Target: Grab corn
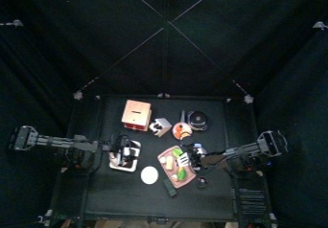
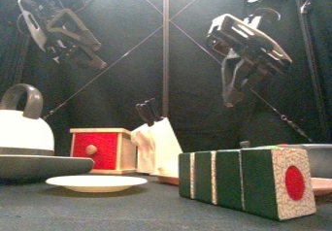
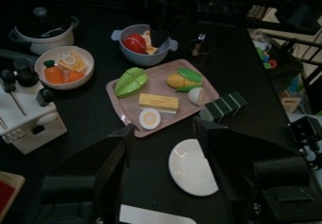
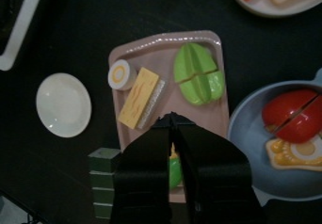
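The corn (image 3: 185, 78), yellow in a green husk, lies on the pink tray (image 3: 174, 124) beside a green leaf (image 3: 131, 81), a cheese slice (image 3: 157, 102) and an egg half (image 3: 149, 119). My right gripper (image 4: 172, 124) hangs high over the tray, jaws almost shut and holding nothing. A strip of the corn (image 4: 172, 160) shows through the slit between them. In the front view the right gripper (image 2: 238, 84) is well above the table things. My left gripper (image 3: 170, 132) stands open, raised at the table's left, facing the tray.
A white plate (image 3: 193, 167) lies beside the tray, with a striped green block (image 3: 227, 105) at the tray's corner. A blue bowl with tomato and egg (image 3: 142, 44) and an orange-filled bowl (image 3: 66, 66) stand behind. A white kettle (image 2: 23, 128) and red box (image 2: 101, 149) stand left.
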Robot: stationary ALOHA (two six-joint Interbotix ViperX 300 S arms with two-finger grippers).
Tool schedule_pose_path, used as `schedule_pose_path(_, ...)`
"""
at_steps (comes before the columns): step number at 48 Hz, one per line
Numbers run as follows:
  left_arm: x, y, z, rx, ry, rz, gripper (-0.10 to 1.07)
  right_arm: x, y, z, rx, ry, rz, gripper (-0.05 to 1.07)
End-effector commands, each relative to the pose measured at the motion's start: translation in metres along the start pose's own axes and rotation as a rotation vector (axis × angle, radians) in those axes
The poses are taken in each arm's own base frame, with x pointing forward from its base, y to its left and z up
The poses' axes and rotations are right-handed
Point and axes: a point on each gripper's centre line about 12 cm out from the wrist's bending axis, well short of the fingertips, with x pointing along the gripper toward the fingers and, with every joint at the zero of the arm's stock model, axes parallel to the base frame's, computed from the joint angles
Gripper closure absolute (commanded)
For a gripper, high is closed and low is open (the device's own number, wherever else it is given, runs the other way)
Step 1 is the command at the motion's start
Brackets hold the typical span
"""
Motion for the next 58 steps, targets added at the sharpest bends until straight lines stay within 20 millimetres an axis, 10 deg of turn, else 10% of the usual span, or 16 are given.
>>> schedule_pose_path(1,0.000,0.000,0.006,-0.002,-0.021,-0.002,0.09,-0.006,0.012,-0.005,-0.017,0.011,0.032,0.72)
schedule_pose_path(39,0.001,0.000,0.001,-0.021,-0.008,-0.001,0.09,0.020,0.019,-0.066,-0.066,0.141,-0.083,0.13)
schedule_pose_path(58,0.001,0.000,0.001,-0.022,-0.008,0.000,0.09,0.033,0.016,-0.071,-0.065,0.160,-0.112,0.10)
